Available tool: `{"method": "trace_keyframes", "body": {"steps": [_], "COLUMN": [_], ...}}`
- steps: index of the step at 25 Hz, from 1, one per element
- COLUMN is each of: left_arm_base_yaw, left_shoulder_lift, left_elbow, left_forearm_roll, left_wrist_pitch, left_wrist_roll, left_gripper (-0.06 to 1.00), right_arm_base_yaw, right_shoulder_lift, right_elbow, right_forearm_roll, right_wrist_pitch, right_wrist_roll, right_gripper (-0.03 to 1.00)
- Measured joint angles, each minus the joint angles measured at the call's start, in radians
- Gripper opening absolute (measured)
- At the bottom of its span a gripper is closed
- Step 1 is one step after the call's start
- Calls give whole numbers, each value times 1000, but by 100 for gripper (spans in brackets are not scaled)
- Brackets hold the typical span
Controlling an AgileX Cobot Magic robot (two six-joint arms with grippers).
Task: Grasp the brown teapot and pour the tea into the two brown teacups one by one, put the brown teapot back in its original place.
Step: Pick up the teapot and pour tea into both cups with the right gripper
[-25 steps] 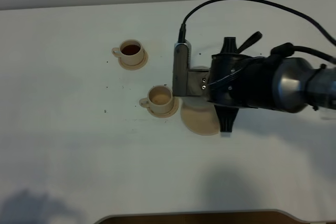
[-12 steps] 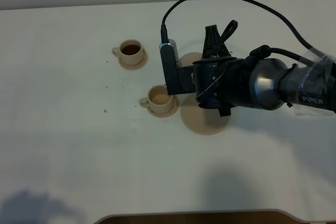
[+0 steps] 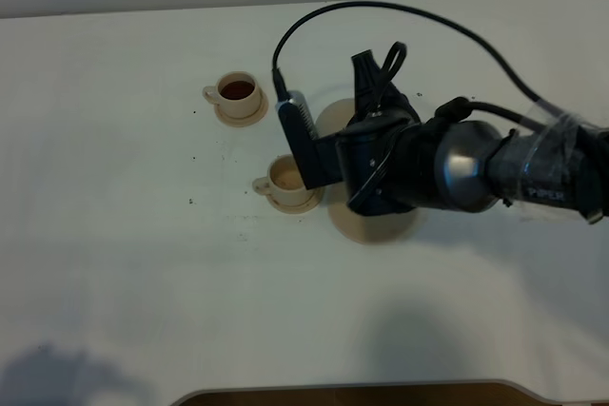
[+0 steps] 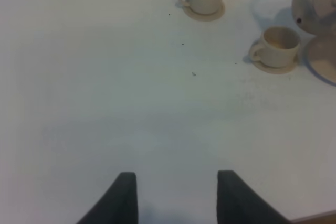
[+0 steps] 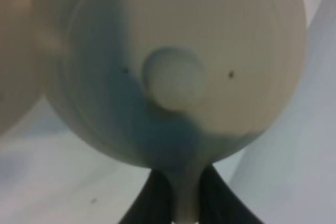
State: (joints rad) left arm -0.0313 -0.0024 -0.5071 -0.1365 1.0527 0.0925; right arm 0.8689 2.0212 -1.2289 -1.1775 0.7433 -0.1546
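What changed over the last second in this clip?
The right tool, shut on the teapot handle, swung it left in the high view toward the paler cup, uncovering more of the large saucer. That cup, the tea-filled cup and the saucer stayed put.

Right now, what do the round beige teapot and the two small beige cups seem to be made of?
The squat round beige teapot looks like glazed ceramic: smooth, opaque, with tiny dark specks on the lid. The small beige cup holding dark tea and the small beige cup nearer the teapot look the same, by colour and thick walls; plastic cannot be excluded.
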Motion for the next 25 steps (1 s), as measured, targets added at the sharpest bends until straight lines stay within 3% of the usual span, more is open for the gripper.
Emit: {"method": "trace_keyframes", "body": {"steps": [25], "left_arm_base_yaw": [0], "left_shoulder_lift": [0], "left_elbow": [0], "left_forearm_roll": [0], "left_wrist_pitch": [0], "left_wrist_roll": [1], "left_gripper": [36], "right_arm_base_yaw": [71], "right_shoulder_lift": [23], "right_elbow": [0], "right_forearm_roll": [-216], "right_wrist_pitch": [76], "right_wrist_roll": [37], "right_gripper": [12]}}
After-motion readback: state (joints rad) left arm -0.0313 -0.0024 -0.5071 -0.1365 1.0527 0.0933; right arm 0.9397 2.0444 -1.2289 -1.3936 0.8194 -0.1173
